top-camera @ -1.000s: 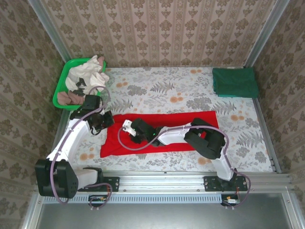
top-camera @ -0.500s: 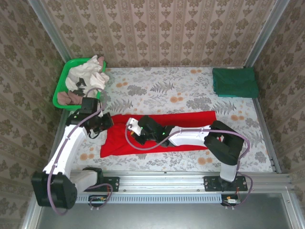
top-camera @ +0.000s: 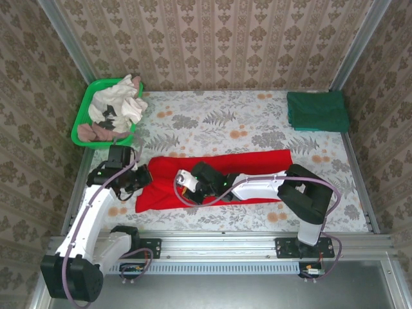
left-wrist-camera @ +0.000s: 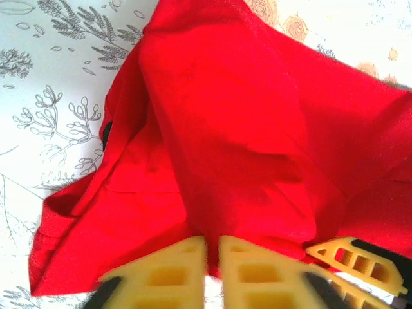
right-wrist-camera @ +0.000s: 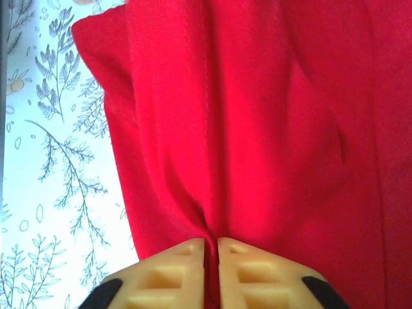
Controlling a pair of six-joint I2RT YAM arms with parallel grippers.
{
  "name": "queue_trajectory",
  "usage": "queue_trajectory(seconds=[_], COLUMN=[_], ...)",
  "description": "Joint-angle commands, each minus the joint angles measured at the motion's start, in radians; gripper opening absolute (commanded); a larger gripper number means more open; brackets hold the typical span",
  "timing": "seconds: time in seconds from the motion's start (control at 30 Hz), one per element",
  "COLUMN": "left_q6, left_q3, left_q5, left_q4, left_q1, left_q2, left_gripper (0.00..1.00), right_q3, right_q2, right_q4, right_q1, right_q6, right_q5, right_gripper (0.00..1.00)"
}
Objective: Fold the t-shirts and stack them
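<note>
My left hand (top-camera: 137, 177) sits at the left end of the red t-shirt (top-camera: 257, 164), fingers nearly together over a tented fold; I cannot tell if it grips. Just right of it, my right hand (top-camera: 185, 185) is closed on a pleat. The shirt's long axis runs rightward along the worktop (top-camera: 212, 122). The green t-shirt (top-camera: 317, 111) lies folded in the far right corner.

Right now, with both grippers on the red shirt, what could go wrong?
1. The left gripper and right gripper pinch the red t-shirt close together at its left end; they could collide.
2. The right arm lies over the shirt's length, so lifting may drag cloth against it.
3. The cloth is bunched at both pinches; the fold may come out crooked.
</note>
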Motion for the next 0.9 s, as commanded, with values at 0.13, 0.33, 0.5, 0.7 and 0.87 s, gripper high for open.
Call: queue_trajectory(seconds=[0.13,0.33,0.5,0.7,0.87], left_q6=[-0.019,-0.019,0.005,0.012,0.006], left_q3=[0.001,0.001,0.065,0.158,0.177], left_q5=[-0.059,-0.021,-0.006,0.034,0.026], left_q4=[-0.046,0.063,0.202,0.388,0.481], left_q1=[0.014,0.009,-0.041,-0.085,-0.073], left_q2=[-0.034,0.044,0.262,0.606,0.824], left_gripper=[0.32,0.34,0.34,0.34,0.32], right_q3=[0.001,0.031,-0.034,-0.022,0.017], right_q2=[0.022,-0.015,-0.114,-0.119,-0.060], right_q4=[-0.114,-0.167,-0.100,-0.203,-0.420], right_q1=[0.007,0.007,-0.036,-0.249,-0.353], right_q6=[-0.017,-0.008,0.094,0.351,0.493], right_q5=[-0.029,-0.117,0.015,0.313,0.480], right_gripper=[0.28,0.50,0.52,0.61,0.63])
